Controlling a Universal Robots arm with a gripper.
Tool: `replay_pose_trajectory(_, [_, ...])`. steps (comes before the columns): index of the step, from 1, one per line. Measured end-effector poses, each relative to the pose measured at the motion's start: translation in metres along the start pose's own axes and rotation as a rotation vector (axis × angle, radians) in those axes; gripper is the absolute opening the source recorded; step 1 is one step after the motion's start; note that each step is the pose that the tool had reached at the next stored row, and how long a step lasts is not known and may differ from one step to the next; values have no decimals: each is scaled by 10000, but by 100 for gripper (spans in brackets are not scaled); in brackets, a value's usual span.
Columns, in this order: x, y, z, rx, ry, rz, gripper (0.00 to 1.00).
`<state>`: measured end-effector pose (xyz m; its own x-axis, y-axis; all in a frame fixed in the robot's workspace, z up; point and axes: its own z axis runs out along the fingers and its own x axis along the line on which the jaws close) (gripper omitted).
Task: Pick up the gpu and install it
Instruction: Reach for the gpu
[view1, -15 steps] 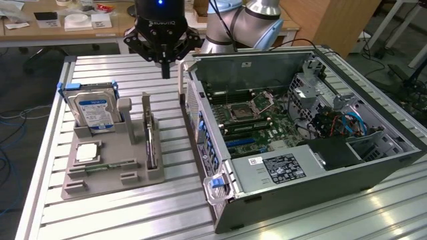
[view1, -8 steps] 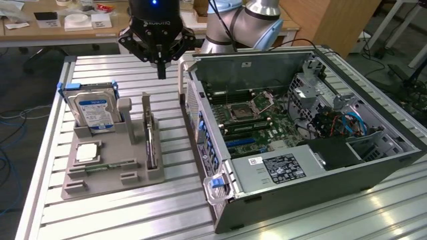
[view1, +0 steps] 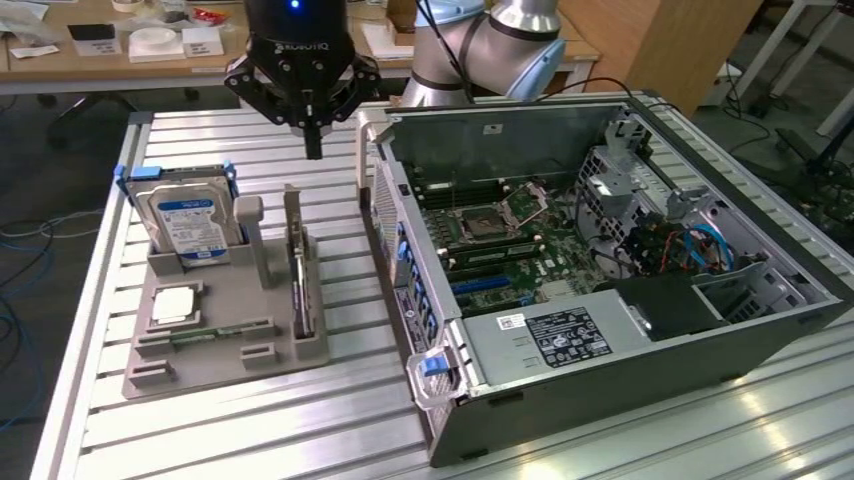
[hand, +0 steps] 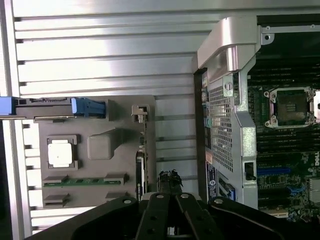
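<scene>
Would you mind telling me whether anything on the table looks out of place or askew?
Nothing stands out. The gpu stands upright on edge in its slot of the grey holder. The hard drive sits upright in its own cradle, and the pincer hangs shut and empty above the table.

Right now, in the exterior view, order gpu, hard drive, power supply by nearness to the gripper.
1. gpu, edge-on in the holder, near the gripper.
2. hard drive, exterior view's left.
3. power supply, inside the case, exterior view's right.

closed fingers (hand: 166, 183) hang over the table (hand: 100, 65) between the gpu (hand: 141, 171) and the case (hand: 226, 115).
</scene>
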<state>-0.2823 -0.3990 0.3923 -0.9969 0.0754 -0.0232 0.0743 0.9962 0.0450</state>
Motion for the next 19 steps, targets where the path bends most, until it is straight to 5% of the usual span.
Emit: replay_pose_trajectory(19, [226,-18,-2,0,0,0,11])
